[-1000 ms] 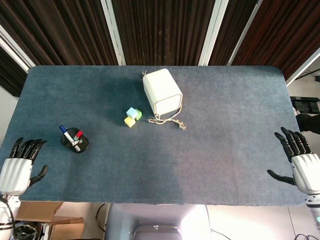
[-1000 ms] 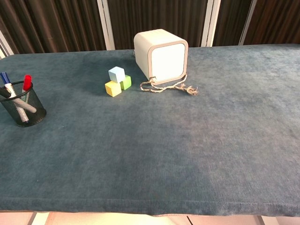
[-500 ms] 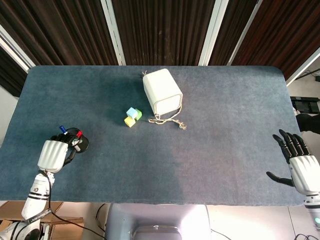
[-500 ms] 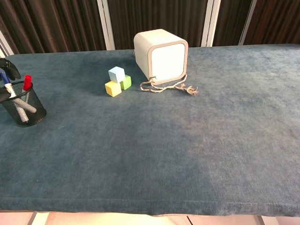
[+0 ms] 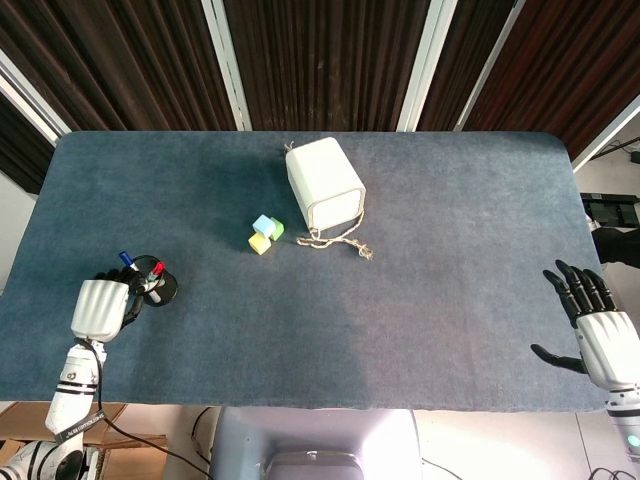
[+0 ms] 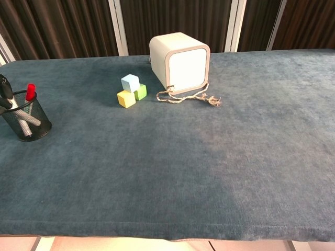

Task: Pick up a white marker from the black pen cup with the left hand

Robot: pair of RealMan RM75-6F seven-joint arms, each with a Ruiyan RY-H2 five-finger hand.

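Observation:
The black mesh pen cup (image 5: 160,287) (image 6: 27,120) stands near the table's front left. It holds white markers, one with a red cap (image 5: 157,268) (image 6: 30,92) and one with a blue cap (image 5: 124,257). My left hand (image 5: 99,308) is against the cup's left side, its dark fingers (image 6: 5,90) reaching over the rim at the blue-capped marker. The hand hides whether the fingers close on that marker. My right hand (image 5: 603,330) hovers at the table's front right edge, fingers spread and holding nothing.
A white cube-shaped box (image 5: 324,184) (image 6: 180,63) with a frayed string (image 6: 188,97) sits at the table's middle back. Three small coloured blocks (image 5: 265,234) (image 6: 131,90) lie just left of it. The blue cloth (image 6: 172,167) covers the table.
My left hand came up from the front left edge to the pen cup, then shifted slightly left. Its fingers now cover the blue cap in the chest view. The right hand drifted slightly down.

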